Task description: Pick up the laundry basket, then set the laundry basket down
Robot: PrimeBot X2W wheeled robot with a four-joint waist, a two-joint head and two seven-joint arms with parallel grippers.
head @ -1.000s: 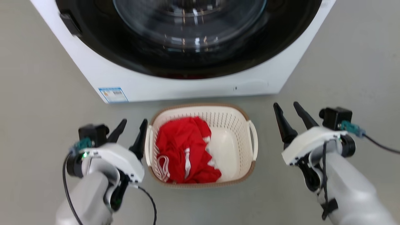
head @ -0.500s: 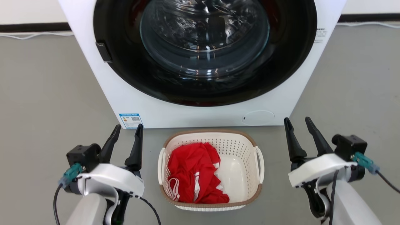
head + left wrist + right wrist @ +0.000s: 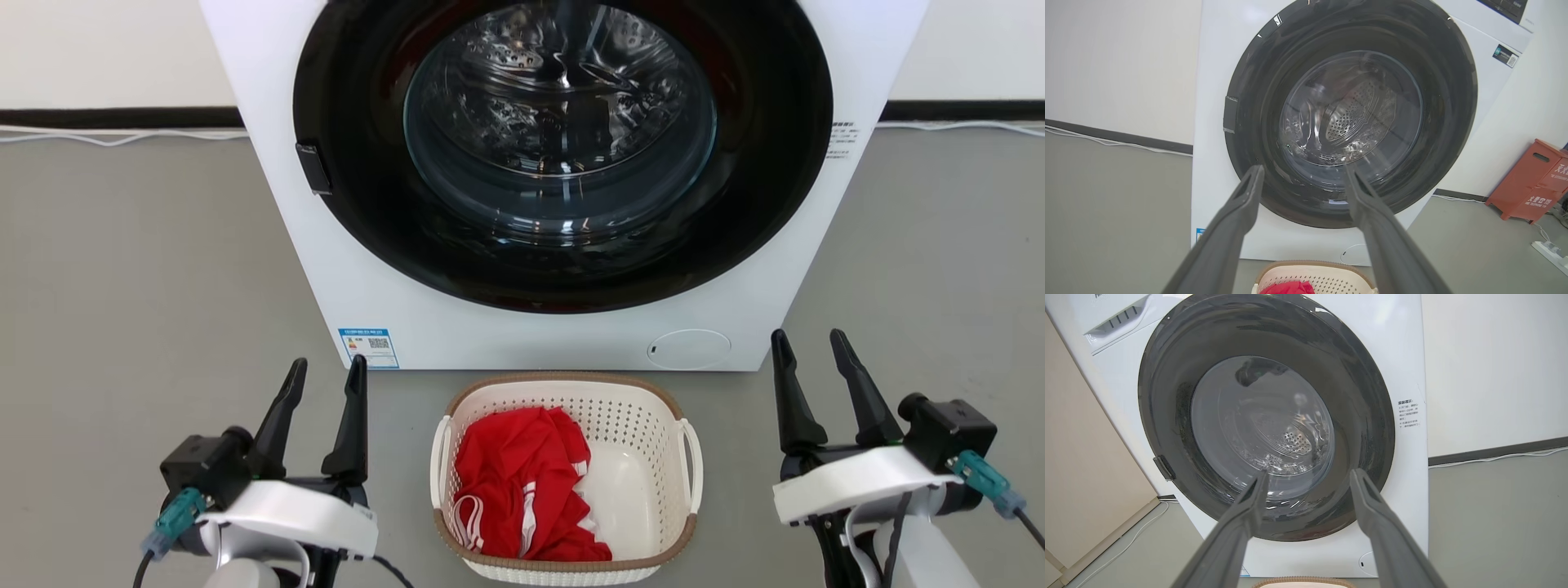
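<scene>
grey floor [image 3: 122, 286] carried a white washing machine [image 3: 506, 335] by the back wall, and the laundry basket [image 3: 629, 416] sat on the floor just in front of the machine's door, a red garment [image 3: 514, 482] bunched in its left half. left gripper [image 3: 328, 362] and right gripper [image 3: 807, 335] hovered either side of the basket, apart from its handles, both with fingers spread wide and holding nothing.

A white front-loading washing machine [image 3: 539, 335] stands on the grey floor [image 3: 122, 286], and its round dark door [image 3: 457, 245] has a glass window (the steel drum shows through it). On the machine's front there is a blue label [image 3: 369, 347] low on the left and a round cover [image 3: 690, 349] low on the right. A crumpled red garment [image 3: 514, 482] with white stripes lies just in front of the machine. A white cable [image 3: 122, 137] runs along the wall's foot. A red box [image 3: 1531, 179] stands by the wall, with a power strip [image 3: 1549, 250] near it.
</scene>
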